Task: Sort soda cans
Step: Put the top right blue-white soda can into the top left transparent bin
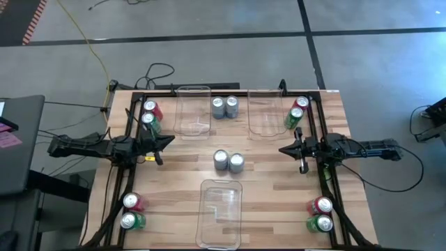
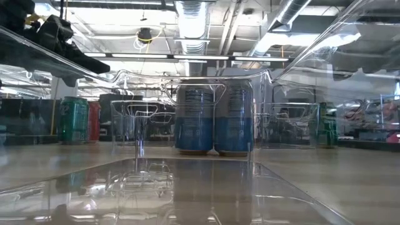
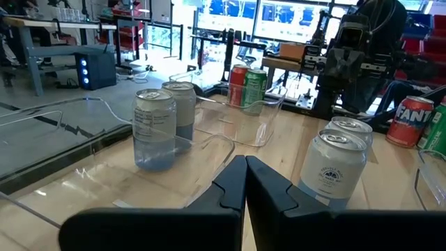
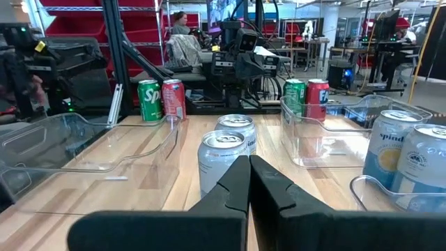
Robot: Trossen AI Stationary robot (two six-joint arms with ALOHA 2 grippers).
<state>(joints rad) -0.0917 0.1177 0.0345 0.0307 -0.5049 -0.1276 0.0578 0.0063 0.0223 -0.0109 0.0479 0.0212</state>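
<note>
- Landmark: centre pair of silver-blue cans (image 1: 228, 161), standing upright and touching each other mid-table.
- Nearest the front edge, just in front of the centre pair: clear bin (image 1: 221, 213); nothing seen inside it.
- Front corners, either side of that bin: red and green can pair to the left (image 1: 131, 211), red and green pair to the right (image 1: 320, 215).
- Left gripper (image 1: 169, 141): level with the centre pair, off to its left, tip pointed toward it. Jaws pressed together, nothing between them. Clear gap of bare wood separates tip from cans.
- Left wrist view: closed fingers (image 3: 268, 187) aim between the centre pair, at one side, and the far silver-blue pair at the other; neither touched.
- Right gripper (image 1: 284, 148): mirror position, right of the centre pair, tip toward it. Jaws likewise closed and empty, apart from the cans.
- Right wrist view: shut fingers (image 4: 233, 183) point almost straight at the centre pair, cans just beyond the tips, no contact visible.
- Behind the centre pair: second silver-blue pair (image 1: 224, 107), upright, standing between two clear bins, left one (image 1: 192, 110) and right one (image 1: 265, 113).
- Far corners: red and green cans at back left (image 1: 150, 115), beside the left bin; red and green at back right (image 1: 297, 110), beside the right bin.
- All twelve cans upright on the wooden table (image 1: 272, 171); none in a bin.
</note>
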